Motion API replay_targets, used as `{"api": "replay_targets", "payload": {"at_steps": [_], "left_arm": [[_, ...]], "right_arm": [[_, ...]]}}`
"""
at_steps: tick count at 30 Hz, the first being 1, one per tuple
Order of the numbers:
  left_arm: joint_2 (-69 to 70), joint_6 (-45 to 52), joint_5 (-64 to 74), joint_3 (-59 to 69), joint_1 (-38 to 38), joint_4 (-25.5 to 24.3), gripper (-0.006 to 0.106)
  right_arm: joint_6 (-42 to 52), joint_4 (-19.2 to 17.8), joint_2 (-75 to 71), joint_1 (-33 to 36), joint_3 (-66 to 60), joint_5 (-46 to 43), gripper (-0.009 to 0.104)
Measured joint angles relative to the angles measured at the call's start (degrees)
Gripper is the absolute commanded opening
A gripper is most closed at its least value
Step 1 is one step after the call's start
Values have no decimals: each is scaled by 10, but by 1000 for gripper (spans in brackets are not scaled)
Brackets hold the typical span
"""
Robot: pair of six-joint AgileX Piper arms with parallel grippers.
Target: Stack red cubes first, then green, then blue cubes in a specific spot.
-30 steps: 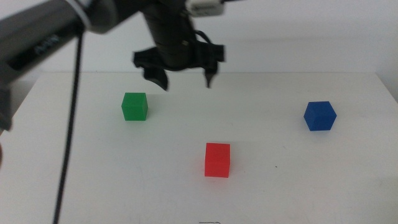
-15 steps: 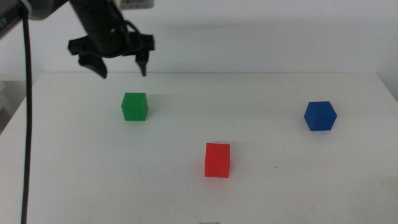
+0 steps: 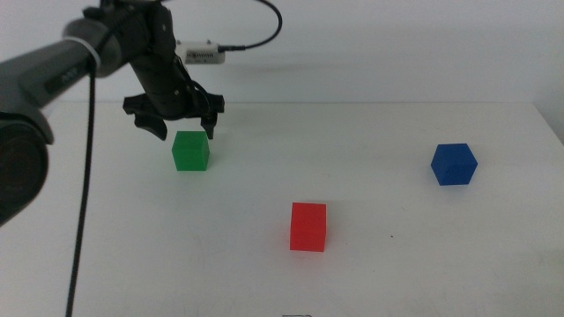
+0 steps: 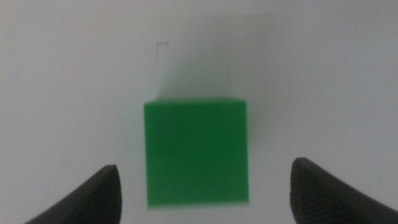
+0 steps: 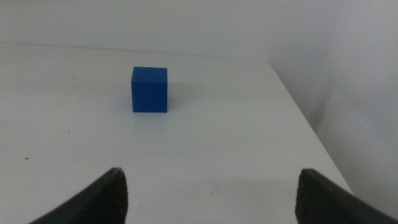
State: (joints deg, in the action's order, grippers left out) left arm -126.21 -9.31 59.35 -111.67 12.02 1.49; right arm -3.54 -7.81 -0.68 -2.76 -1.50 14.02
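The green cube (image 3: 190,151) rests on the white table at the left. My left gripper (image 3: 186,130) hovers just above and behind it, open, its jaws spread wider than the cube. In the left wrist view the green cube (image 4: 196,152) lies between the two dark jaw tips, untouched. The red cube (image 3: 308,226) stands alone near the table's middle front. The blue cube (image 3: 453,164) sits at the right; the right wrist view shows the blue cube (image 5: 150,89) well ahead of my open right gripper (image 5: 208,190), which is out of the middle view.
The left arm and its black cable (image 3: 88,176) cross the left side of the table. The table's right edge (image 5: 298,118) runs well to the right of the blue cube. A white wall rises behind the table.
The left gripper swung left from above the table's middle back, then came down to hover over the green cube. The cubes have not moved.
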Motion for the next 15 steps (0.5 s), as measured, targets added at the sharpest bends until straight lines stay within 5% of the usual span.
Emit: {"api": "replay_targets", "payload": {"at_steps": [10,15], "left_arm": [[-46,2,-42,0,0,-8,91],[-68,2,-53,0,0,-9,79]], "right_arm": [[0,0,0,0,0,0,94],[0,0,0,0,0,0,94]]}}
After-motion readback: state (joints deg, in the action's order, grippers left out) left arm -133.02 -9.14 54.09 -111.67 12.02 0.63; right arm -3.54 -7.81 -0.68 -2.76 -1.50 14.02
